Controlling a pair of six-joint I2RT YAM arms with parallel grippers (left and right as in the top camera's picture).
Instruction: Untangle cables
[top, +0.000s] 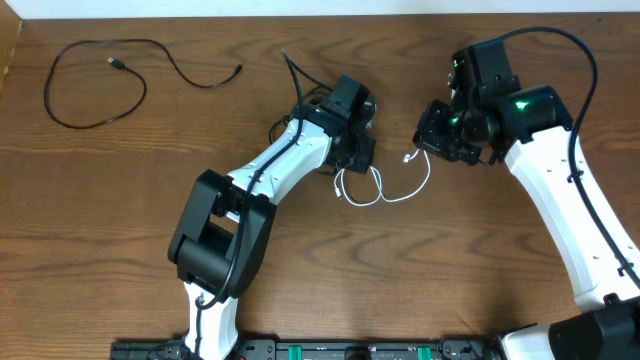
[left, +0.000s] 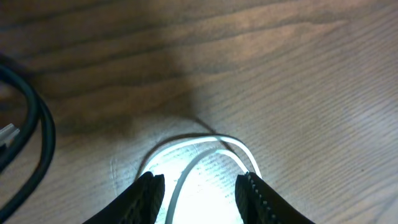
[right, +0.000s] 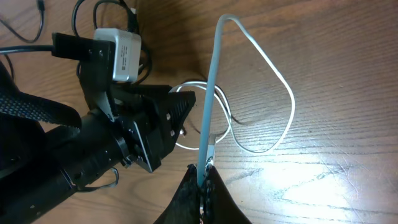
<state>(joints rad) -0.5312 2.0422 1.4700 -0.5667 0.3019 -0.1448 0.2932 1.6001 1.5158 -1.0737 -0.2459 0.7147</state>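
**A:** Entry one, white cable: where?

**B:** Centre of desk, between my arms. Right pincer clamps its end. Left pincer is half-wide and nearer, with the loop directly below, arching from jaw to jaw.

**A:** Entry two?

**B:** Black cable, far left, well apart.

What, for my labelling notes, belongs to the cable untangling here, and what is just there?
Job: white cable, held by right gripper, left gripper astride; middle black cable; far-left black cable.
Just there: table; right arm's own cable.
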